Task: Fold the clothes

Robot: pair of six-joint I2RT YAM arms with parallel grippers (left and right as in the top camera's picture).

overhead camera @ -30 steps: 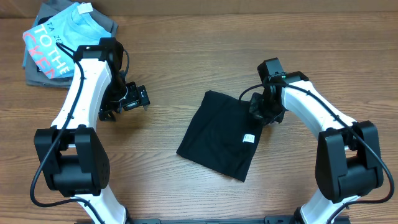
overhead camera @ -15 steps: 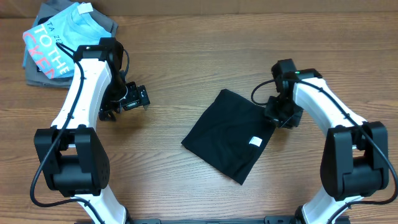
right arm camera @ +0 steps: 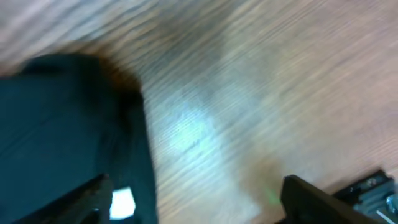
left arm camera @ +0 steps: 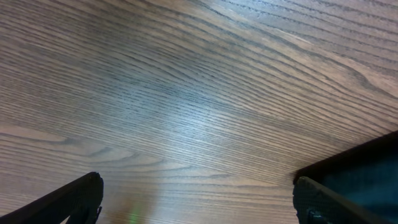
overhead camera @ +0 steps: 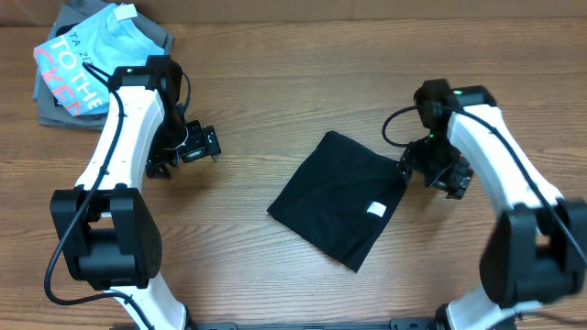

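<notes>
1. Black shirt (overhead camera: 335, 197) lies mid-table as a folded, near-square packet turned like a diamond. Its slightly longer sides run on the 1–7 o'clock line, and the white tag (overhead camera: 375, 208) sits near its 4 o'clock edge.
2. Right gripper (overhead camera: 417, 171) is just beside the shirt's 3 o'clock corner, so the bulk of the shirt lies at its 8 o'clock. Its wrist view shows the fingers spread wide with nothing held. One finger is over the shirt edge (right arm camera: 68, 137), with the tag (right arm camera: 122, 202) right next to it.
3. Left gripper (overhead camera: 211, 144) has the shirt at its 4 o'clock, well apart. Its fingers are also spread, with only bare table (left arm camera: 186, 112) between them.
4. My read: the right arm is much nearer, so any next grab or tidy-up falls to it, working along the 3 o'clock corner.
5. The light blue tee (overhead camera: 78, 55) lies on the grey garments (overhead camera: 158, 35) at the table's 10 o'clock corner, behind the left arm and far from the shirt. Nothing stands between either gripper and the shirt.
</notes>
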